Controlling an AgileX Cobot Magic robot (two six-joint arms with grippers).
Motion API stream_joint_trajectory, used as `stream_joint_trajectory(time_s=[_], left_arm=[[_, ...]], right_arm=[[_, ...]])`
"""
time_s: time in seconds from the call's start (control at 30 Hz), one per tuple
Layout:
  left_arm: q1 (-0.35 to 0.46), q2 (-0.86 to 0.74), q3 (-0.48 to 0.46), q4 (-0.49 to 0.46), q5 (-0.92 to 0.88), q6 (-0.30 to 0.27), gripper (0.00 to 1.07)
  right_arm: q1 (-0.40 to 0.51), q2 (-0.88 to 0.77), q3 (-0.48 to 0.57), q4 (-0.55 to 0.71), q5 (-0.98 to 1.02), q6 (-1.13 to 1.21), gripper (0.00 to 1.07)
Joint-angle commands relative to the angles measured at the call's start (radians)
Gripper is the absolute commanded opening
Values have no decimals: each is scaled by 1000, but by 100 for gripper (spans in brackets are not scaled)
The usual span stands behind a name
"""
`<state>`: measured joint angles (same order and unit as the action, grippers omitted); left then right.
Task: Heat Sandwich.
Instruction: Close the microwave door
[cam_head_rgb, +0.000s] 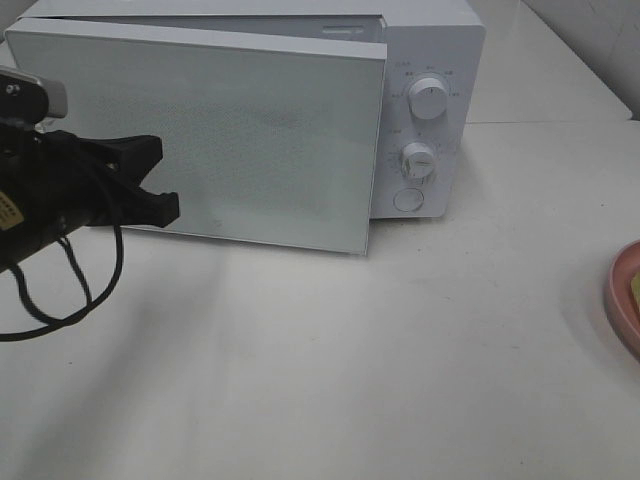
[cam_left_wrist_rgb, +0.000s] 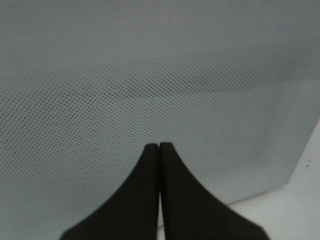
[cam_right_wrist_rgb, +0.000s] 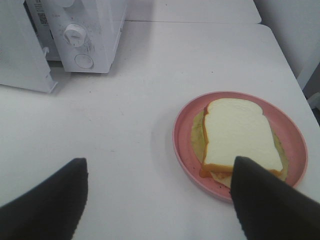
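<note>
Left claw (cam_left_wrist_rgb: 159, 146) shut at microwave door (cam_head_rgb: 220, 130), right claw (cam_right_wrist_rgb: 160, 165) wide above sandwich (cam_right_wrist_rgb: 240, 135), pink plate (cam_right_wrist_rgb: 185, 145)

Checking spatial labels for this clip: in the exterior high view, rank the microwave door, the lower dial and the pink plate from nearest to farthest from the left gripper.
From the left gripper:
1. Microwave door, right beside the fingertips, swung partly open.
2. Lower dial, on the control panel past the door's free edge.
3. Pink plate, at the table's far right edge.

glossy dotted microwave door (cam_head_rgb: 230, 140), matt white table (cam_head_rgb: 400, 370)
</note>
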<state>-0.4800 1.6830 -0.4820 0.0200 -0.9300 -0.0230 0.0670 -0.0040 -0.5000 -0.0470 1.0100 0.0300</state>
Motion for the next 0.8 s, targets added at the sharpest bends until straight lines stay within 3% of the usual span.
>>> stream_joint_trajectory(time_s=[0.03,0.1,0.47,0.8], left_arm=[[-49,21,-51,-72,32,32,0],[-81,42,-102,-110,64,32,0],[-144,121,-259,-124,138,32,0],[-218,206,-406,-243,186,135,0]], right_arm=[[-6,-25,2,3,-11,-5,76],[-6,-25,2,3,-11,-5,76],[-6,-25,2,3,-11,-5,76],[-6,-25,2,3,-11,-5,76]])
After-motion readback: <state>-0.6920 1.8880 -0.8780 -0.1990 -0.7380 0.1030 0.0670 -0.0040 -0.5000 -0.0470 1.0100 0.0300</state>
